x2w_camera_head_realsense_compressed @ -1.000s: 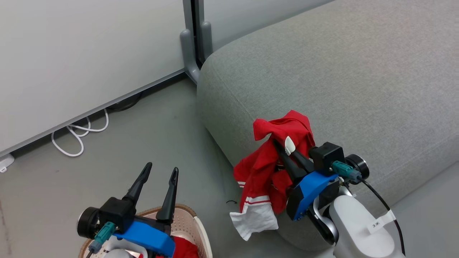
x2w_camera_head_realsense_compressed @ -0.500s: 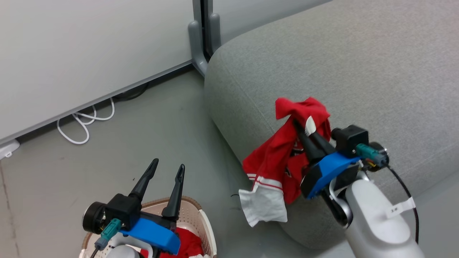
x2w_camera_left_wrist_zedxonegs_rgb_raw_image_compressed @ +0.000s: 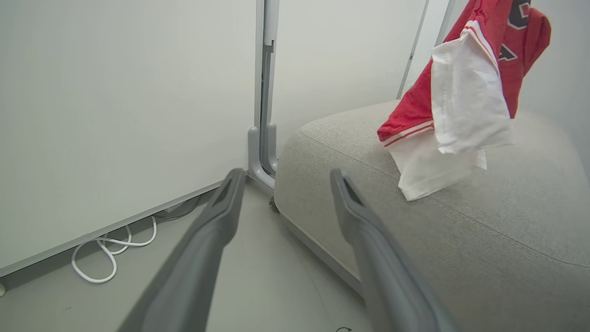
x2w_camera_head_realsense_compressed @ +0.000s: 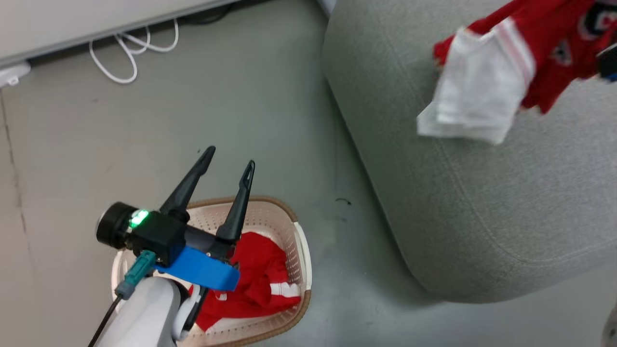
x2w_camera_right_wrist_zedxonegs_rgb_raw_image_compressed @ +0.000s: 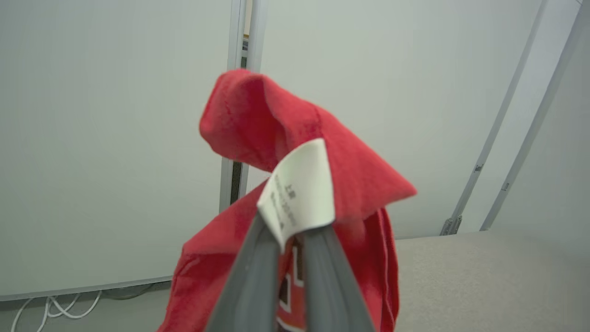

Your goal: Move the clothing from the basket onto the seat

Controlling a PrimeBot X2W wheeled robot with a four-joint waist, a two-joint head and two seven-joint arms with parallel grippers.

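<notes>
My left gripper (x2w_camera_head_realsense_compressed: 230, 159) stands open with nothing between its fingers, above the far rim of the cream basket (x2w_camera_head_realsense_compressed: 302, 250) on the floor. Red clothing (x2w_camera_head_realsense_compressed: 260, 277) with white stripes lies inside the basket. My right gripper (x2w_camera_right_wrist_zedxonegs_rgb_raw_image_compressed: 292, 230) is shut on another red garment (x2w_camera_right_wrist_zedxonegs_rgb_raw_image_compressed: 276, 124), pinching it near its white tag (x2w_camera_right_wrist_zedxonegs_rgb_raw_image_compressed: 299, 189). This garment (x2w_camera_head_realsense_compressed: 482, 91) hangs in the air above the grey seat (x2w_camera_head_realsense_compressed: 482, 207), its white panel lowest. In the left wrist view the garment (x2w_camera_left_wrist_zedxonegs_rgb_raw_image_compressed: 461, 106) dangles over the seat (x2w_camera_left_wrist_zedxonegs_rgb_raw_image_compressed: 461, 249) beyond my left gripper (x2w_camera_left_wrist_zedxonegs_rgb_raw_image_compressed: 288, 177).
A white cable (x2w_camera_head_realsense_compressed: 130, 53) loops on the grey floor along the pale wall panel. A grey post (x2w_camera_left_wrist_zedxonegs_rgb_raw_image_compressed: 262, 152) stands in the corner beside the seat's rounded end. Open floor lies between the basket and the seat.
The right gripper has carried the red garment up from the seat's side to above its top. The head camera has tilted down, showing more of the basket. The left gripper has stayed open.
</notes>
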